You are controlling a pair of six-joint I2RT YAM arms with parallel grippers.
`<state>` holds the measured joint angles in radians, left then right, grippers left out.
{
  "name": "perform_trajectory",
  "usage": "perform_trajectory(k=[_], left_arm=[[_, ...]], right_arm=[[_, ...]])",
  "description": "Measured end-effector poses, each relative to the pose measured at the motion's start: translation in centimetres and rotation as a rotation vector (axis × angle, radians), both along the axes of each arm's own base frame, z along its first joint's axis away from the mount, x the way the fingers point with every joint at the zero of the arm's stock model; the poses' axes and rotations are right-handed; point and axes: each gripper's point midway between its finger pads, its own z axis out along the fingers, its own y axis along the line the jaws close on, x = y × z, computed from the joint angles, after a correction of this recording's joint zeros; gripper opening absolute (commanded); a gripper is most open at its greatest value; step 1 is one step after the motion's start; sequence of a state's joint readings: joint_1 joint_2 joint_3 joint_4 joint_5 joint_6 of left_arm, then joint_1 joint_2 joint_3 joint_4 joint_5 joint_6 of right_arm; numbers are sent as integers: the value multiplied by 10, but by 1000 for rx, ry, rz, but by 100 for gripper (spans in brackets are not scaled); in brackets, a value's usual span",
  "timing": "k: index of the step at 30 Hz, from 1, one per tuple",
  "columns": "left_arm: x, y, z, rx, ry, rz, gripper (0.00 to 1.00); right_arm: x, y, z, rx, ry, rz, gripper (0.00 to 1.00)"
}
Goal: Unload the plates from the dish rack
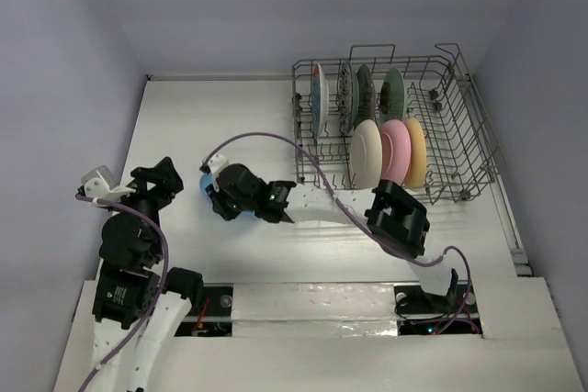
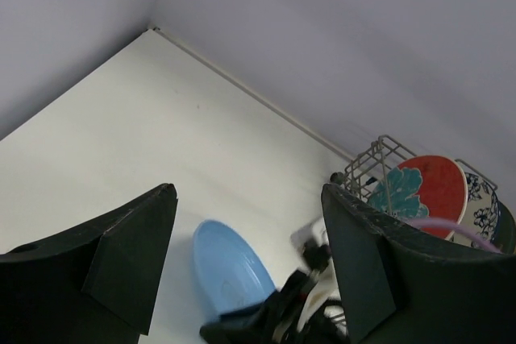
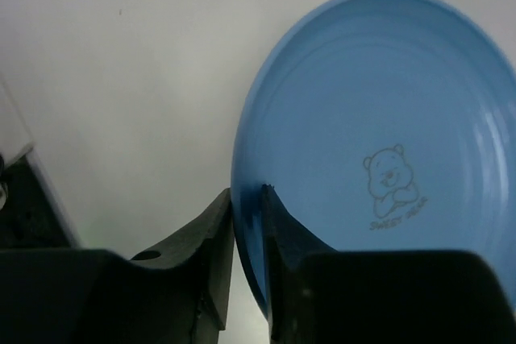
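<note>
Pinching the rim of a blue plate [image 3: 387, 110], the right gripper [image 3: 247, 192] reaches leftward across the white table [image 1: 230, 117], its 2 fingers [image 3: 211, 231] pressed to either face of the rim with no gap showing. The blue plate stands tilted in the table's left half, about midway between the far and near edges and well apart from the rack [image 1: 480, 149]; whether its lower edge rests on the table cannot be told. Printed on its face is a small outline bear [image 3: 385, 173]. The lettering beneath begins "SWEET"; the second word is too blurred to read.

The left gripper [image 2: 248, 197] hangs near the table's left edge, jaws spread wide with nothing between them, its camera facing the blue plate.

The rack sits at the far right corner, holding 7 plates upright between its tines. 3 stand in the near row, left to right: a cream plate [image 1: 366, 155], a pink plate [image 1: 396, 149] and an orange plate [image 1: 418, 151], overlapping as seen from above. 4 stand in the far row: a flowered plate [image 2: 423, 187] with a teal bloom on red, a patterned plate [image 1: 347, 94] in blue and white, a dark green plate [image 1: 366, 94] and a mint plate [image 1: 393, 94].
</note>
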<state>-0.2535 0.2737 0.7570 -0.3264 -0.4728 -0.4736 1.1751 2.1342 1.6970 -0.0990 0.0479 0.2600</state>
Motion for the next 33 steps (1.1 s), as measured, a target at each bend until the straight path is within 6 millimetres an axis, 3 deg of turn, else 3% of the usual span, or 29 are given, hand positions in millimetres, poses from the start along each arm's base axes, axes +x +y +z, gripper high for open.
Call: perform_trajectory(k=[4,7,10,11,14,17,19,21,24,25,27,29,31,33], left_arm=[[0,0,0,0,-2,-2,74],[0,-2,0,0,-2,-10,77],[0,-3,0,0,-2,-20,77],[0,-4,0,0,-2,-23,77],[0,-5,0,0,-2,-30,77],[1,-6,0,1,-2,-36,79],[1,-7,0,0,-1,-40,80],[1,-8,0,1,0,-43,80],[2,-10,-1,2,4,-57,80],[3,-12,-1,3,6,-65,80],[4,-17,-3,5,11,-90,77],[6,-23,-5,9,20,-121,71],[8,-29,-8,13,27,-153,63],[9,-35,-9,14,32,-178,40]], right_arm=[[-34,-16,-44,-81,74,15,32],[-45,-31,-69,-141,108,9,35],[-44,-37,-76,-157,130,-11,39],[-43,-38,-76,-160,134,-18,51],[-39,-42,-77,-161,142,-41,70],[-41,-56,-71,-178,142,-57,79],[-43,-66,-52,-168,131,-64,79],[-42,-71,-17,-118,106,-73,72],[-37,-89,60,26,40,-107,7],[-35,-100,84,75,20,-117,0],[-21,-137,143,225,-19,-174,0],[7,-191,189,361,-71,-277,0],[36,-255,219,453,-138,-427,0],[53,-307,231,491,-189,-550,3]])
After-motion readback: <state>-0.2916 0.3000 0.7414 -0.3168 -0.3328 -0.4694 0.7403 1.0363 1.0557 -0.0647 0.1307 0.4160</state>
